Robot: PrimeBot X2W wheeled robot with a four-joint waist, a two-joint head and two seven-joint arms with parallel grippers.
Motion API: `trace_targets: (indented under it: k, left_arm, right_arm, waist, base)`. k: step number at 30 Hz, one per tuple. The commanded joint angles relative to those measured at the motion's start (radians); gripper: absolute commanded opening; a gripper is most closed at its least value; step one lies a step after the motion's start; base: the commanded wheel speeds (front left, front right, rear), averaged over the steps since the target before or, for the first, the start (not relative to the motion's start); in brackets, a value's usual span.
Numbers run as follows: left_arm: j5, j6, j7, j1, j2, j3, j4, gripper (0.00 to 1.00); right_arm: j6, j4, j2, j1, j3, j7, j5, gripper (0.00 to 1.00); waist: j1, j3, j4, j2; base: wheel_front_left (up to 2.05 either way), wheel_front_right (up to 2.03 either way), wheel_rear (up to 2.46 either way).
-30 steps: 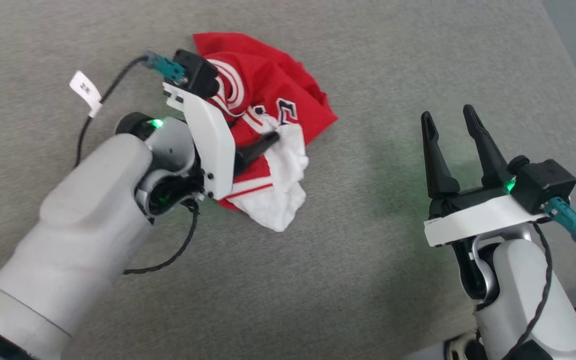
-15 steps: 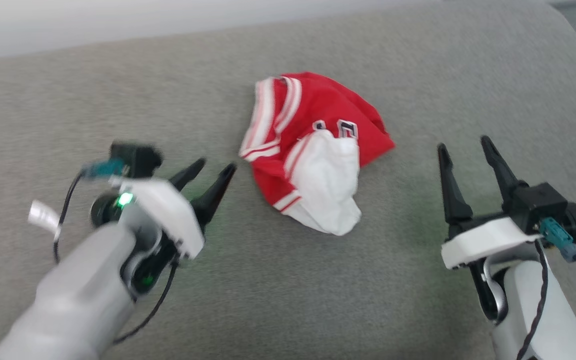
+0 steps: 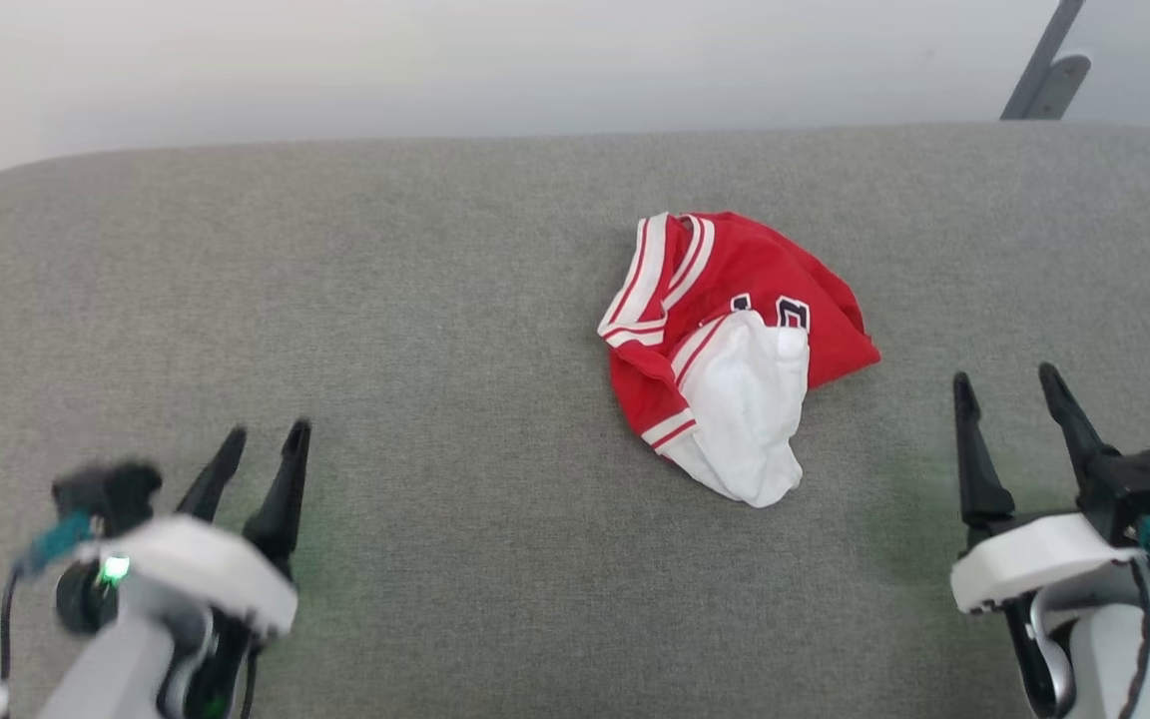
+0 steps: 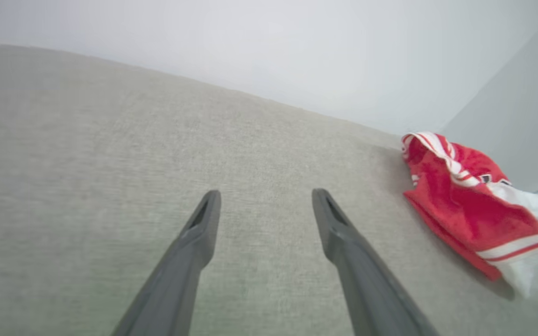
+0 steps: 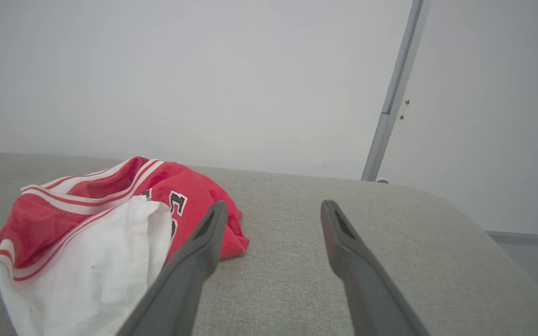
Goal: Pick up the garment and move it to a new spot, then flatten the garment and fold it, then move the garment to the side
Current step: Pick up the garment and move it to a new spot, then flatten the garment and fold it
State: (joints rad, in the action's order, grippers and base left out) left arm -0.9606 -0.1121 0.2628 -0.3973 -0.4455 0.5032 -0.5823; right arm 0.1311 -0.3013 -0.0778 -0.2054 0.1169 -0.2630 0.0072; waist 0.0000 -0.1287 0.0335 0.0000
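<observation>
The garment is a small red shirt with white sleeves and striped trim, lying crumpled in a heap on the grey padded surface, right of centre. Nothing holds it. My left gripper stands open near the lower left, well away from the cloth. My right gripper is open at the lower right, just right of the heap. The left wrist view has the garment at its right edge, beyond the open fingers. In the right wrist view the garment lies left of my open right gripper.
The grey surface ends at a rounded far edge against a pale wall. A grey metal post rises at the back right; it stands as a post in the right wrist view too. Bare padding stretches left of the heap.
My left gripper drew back from the garment to the lower left. The head camera tilted up, so the whole picture shifted. The garment now lies clear of both grippers.
</observation>
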Motion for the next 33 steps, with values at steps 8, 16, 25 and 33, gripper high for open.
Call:
trace_targets:
  k: [8, 16, 25, 33]
  left_arm:
    - [0.439, 0.041, 0.002, 0.33, 0.116, -0.366, 0.301, 1.0]
    - [0.666, 0.001, 0.002, 0.438, 0.197, -0.517, 0.449, 1.0]
    - [0.718, -0.016, 0.002, 0.455, 0.251, -0.571, 0.445, 1.0]
    - [0.722, -0.02, 0.003, 0.461, 0.264, -0.564, 0.452, 1.0]
  right_arm:
    - [-0.001, 0.042, -0.008, 0.066, 0.041, -0.002, 0.013, 1.0]
    - [-0.001, 0.094, 0.003, 0.09, 0.052, -0.002, 0.023, 1.0]
    - [-0.001, 0.088, 0.012, 0.091, 0.04, -0.002, 0.027, 1.0]
    - [-0.001, 0.085, 0.016, 0.083, 0.034, -0.002, 0.024, 1.0]
  waist:
    - [0.0, 0.045, 0.005, 0.0]
    - [0.0, 0.057, 0.0, 0.0]
    - [0.0, 0.062, -0.004, 0.0]
    - [0.0, 0.059, -0.005, 0.0]
  base:
    - [0.0, 0.0, 0.0]
    - [0.0, 0.0, 0.0]
    - [0.0, 0.0, 0.0]
    - [0.0, 0.0, 0.0]
